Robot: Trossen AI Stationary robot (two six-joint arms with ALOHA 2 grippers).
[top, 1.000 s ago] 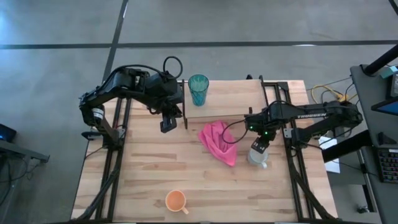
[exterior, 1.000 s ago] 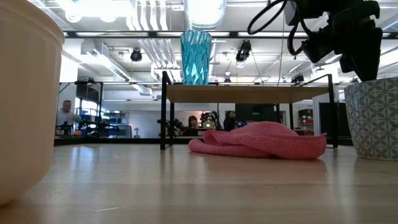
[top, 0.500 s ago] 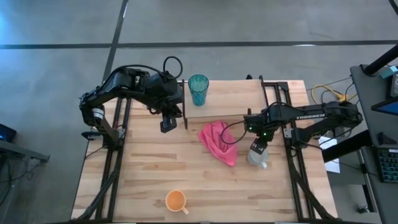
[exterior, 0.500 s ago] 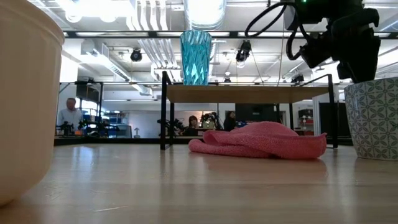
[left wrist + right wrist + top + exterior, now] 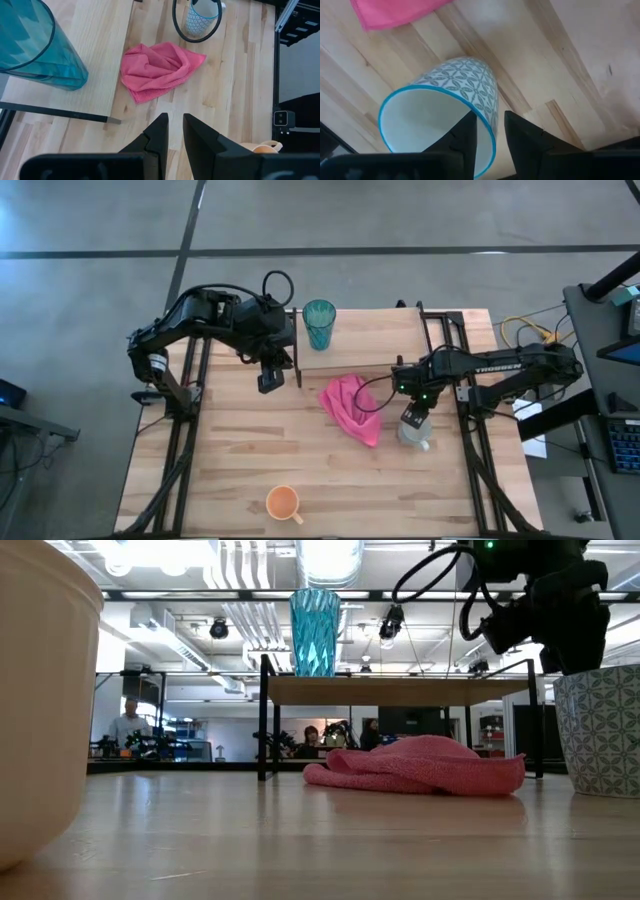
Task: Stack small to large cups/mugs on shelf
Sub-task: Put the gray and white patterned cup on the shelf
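The teal tumbler [image 5: 319, 323] stands upright on the left end of the light-wood shelf [image 5: 375, 340]; it also shows in the low view [image 5: 315, 632]. The white patterned mug [image 5: 413, 432] stands on the table right of the pink cloth [image 5: 350, 408]. My right gripper [image 5: 489, 134] is above the mug and closing on its wall. The orange mug [image 5: 284, 502] stands upright near the table's near edge. My left gripper [image 5: 268, 380] is shut and empty, in front of the shelf's left end. My right gripper straddles the white mug's wall at the blue rim [image 5: 491, 131], one finger [image 5: 465, 134] inside the mug and one [image 5: 520, 134] outside. The fingers come from above, pointing down. The mug stands upright with its base on the table [image 5: 600, 730].
The shelf's thin black legs [image 5: 264, 720] stand at the far middle of the table. The pink cloth lies crumpled in front of the shelf [image 5: 420, 765]. Black frame rails run along both table sides [image 5: 185, 430]. People show in the room beyond the table [image 5: 125, 725].
My right gripper has shifted slightly at the white mug's rim. The mug stands where it was.
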